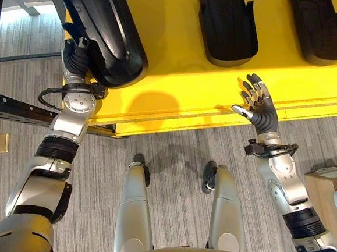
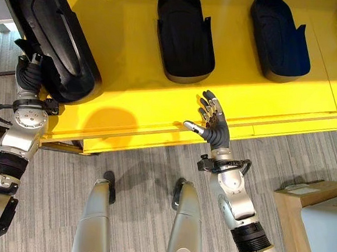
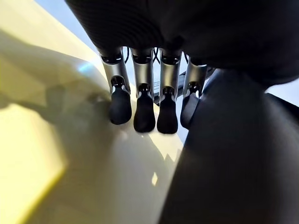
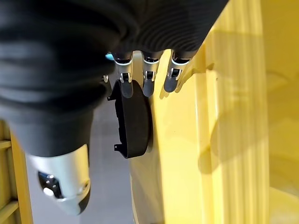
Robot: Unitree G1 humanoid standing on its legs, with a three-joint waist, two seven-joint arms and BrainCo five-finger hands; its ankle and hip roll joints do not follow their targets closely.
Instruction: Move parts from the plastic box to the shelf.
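A large black moulded part (image 1: 106, 28) lies tilted at the left end of the yellow shelf (image 1: 171, 85). My left hand (image 1: 74, 57) is at the part's near end, its wrist just off the shelf's left corner. In the left wrist view its fingers (image 3: 145, 112) are curled at the part's edge. My right hand (image 1: 257, 107) hovers open over the shelf's front edge, fingers spread and holding nothing. Its fingers (image 4: 148, 79) point toward another black part (image 4: 133, 121).
More black parts (image 1: 226, 25) (image 1: 319, 27) lie in a row further along the shelf. A cardboard box (image 1: 330, 179) stands on the grey carpet at lower right. A dark frame rail (image 1: 6, 107) runs along the left.
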